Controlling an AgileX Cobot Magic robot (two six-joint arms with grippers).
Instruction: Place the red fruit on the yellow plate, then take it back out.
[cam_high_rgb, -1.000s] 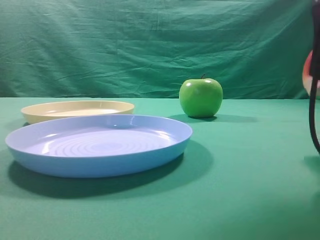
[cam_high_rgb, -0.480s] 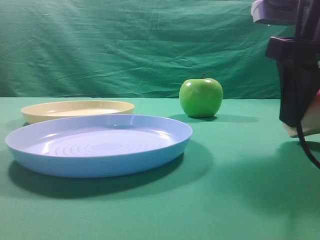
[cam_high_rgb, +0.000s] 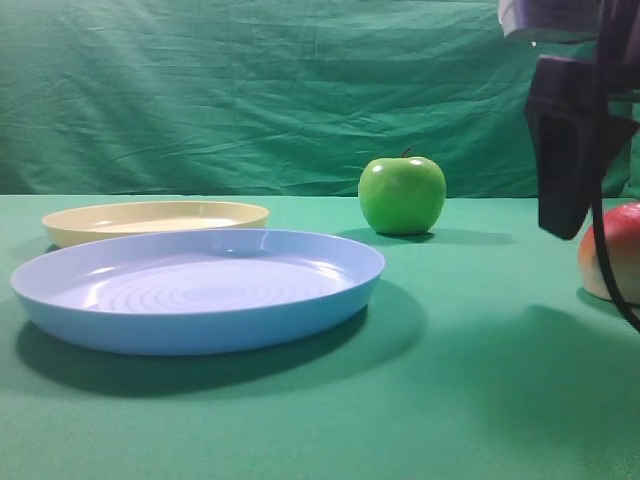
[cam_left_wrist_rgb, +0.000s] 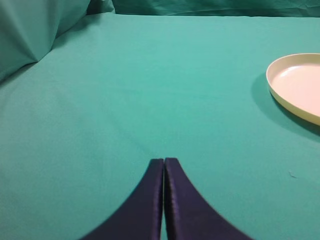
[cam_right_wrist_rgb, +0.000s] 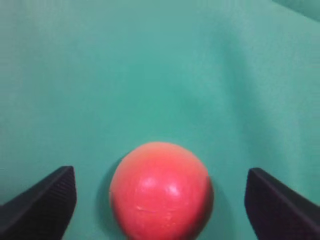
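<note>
Now right end effector (cam_right_wrist_rgb: 160, 187) wide open, straddling red fruit (cam_right_wrist_rgb: 161, 191), untouched

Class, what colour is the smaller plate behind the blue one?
The shallow round plastic plate is pale cream-yellow, best seen in the exterior high view.

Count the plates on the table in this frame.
2. The yellow plate sits back left; the blue plate lies in front of it, nearer the camera. None seem hidden.
</note>
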